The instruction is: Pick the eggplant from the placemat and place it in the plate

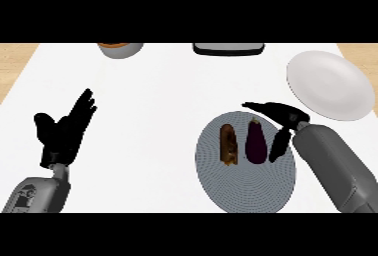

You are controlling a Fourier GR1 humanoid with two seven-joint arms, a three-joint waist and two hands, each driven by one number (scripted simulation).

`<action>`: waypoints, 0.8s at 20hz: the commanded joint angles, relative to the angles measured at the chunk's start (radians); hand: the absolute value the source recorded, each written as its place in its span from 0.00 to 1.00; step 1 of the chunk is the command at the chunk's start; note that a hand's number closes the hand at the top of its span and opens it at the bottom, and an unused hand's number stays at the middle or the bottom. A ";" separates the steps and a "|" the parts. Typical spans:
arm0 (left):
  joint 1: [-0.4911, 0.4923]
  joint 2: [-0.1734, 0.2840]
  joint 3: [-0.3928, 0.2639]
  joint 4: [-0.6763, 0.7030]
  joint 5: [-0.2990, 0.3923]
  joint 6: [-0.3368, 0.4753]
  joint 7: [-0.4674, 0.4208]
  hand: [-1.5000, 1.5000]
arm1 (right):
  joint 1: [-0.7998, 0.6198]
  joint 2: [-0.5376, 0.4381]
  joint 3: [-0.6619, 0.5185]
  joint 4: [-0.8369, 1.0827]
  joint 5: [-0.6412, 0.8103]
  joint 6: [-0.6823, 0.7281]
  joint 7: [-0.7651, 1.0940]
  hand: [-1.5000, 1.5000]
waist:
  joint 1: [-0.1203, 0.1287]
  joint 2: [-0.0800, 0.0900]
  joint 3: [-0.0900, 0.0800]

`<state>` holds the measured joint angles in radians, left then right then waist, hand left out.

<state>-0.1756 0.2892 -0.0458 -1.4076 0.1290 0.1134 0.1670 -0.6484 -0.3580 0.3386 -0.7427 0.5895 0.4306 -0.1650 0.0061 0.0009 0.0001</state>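
Two long things lie side by side on the round grey placemat (247,192): the dark purple eggplant (255,141) at the right and a brown vegetable (229,145) at the left. The right hand (284,120) is just beside the eggplant, fingers spread open, holding nothing. The white plate (331,85) stands apart, at the far right of the worktop (162,90). The left hand (65,131) rests open at the left, fingers up.

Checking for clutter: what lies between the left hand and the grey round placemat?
Head view: only bare white counter lies between the open left hand and the grey round placemat.
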 commanded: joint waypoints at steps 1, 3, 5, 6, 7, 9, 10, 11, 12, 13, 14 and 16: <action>-0.040 -0.017 0.022 0.053 -0.023 -0.017 -0.007 0.50 | -0.002 0.070 -0.018 0.079 0.068 -0.065 -0.018 0.00 | 0.000 0.001 0.000; -0.005 0.003 0.045 -0.014 -0.006 -0.054 0.017 0.50 | -0.005 0.044 -0.034 0.066 0.095 -0.036 -0.031 0.00 | 0.000 0.000 0.000; -0.016 0.003 0.069 0.092 -0.014 -0.079 -0.068 0.50 | -0.018 0.059 -0.036 0.135 0.126 -0.074 -0.075 0.00 | 0.001 0.002 0.000; -0.056 0.011 0.092 0.079 0.005 -0.085 -0.013 0.50 | -0.009 0.048 -0.041 0.054 0.123 -0.018 -0.022 0.00 | -0.003 0.000 0.000; -0.063 -0.043 0.057 0.128 -0.038 -0.046 -0.076 0.50 | -0.034 0.069 -0.032 0.128 0.148 -0.042 -0.049 0.00 | -0.001 0.002 0.000; 0.040 -0.025 0.046 -0.034 -0.030 -0.053 -0.013 0.50 | -0.007 0.079 -0.022 0.139 0.173 -0.052 -0.057 0.00 | 0.004 0.000 0.000; -0.035 -0.022 0.076 0.041 -0.018 -0.066 0.004 0.50 | 0.015 0.083 -0.021 0.067 0.172 -0.012 -0.035 0.00 | -0.003 -0.001 0.000; 0.021 -0.027 0.040 -0.032 -0.043 -0.049 0.004 0.50 | -0.056 0.103 -0.016 0.185 0.188 -0.022 -0.072 0.00 | 0.009 0.001 0.000; -0.035 -0.022 0.074 0.046 -0.029 -0.064 -0.001 0.50 | -0.048 0.094 -0.019 0.134 0.186 0.015 -0.072 1.00 | 0.001 0.001 0.000; 0.002 -0.039 0.059 0.045 -0.033 -0.057 -0.033 0.50 | -0.008 0.096 0.029 0.122 0.204 0.016 -0.113 1.00 | 0.001 0.001 0.000; 0.017 -0.061 0.033 -0.020 -0.052 -0.025 -0.011 0.50 | 0.030 0.089 0.035 0.102 0.204 -0.004 -0.156 1.00 | 0.002 -0.001 0.000; 0.030 -0.069 0.018 -0.039 -0.069 -0.017 0.014 0.50 | -0.014 0.111 0.013 0.115 0.201 -0.003 -0.147 1.00 | 0.005 0.000 0.000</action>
<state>-0.1663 0.2574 0.0046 -1.4114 0.0921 0.0650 0.1638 -0.6702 -0.3010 0.3331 -0.6485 0.7801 0.4150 -0.2648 0.0032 -0.0114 -0.0115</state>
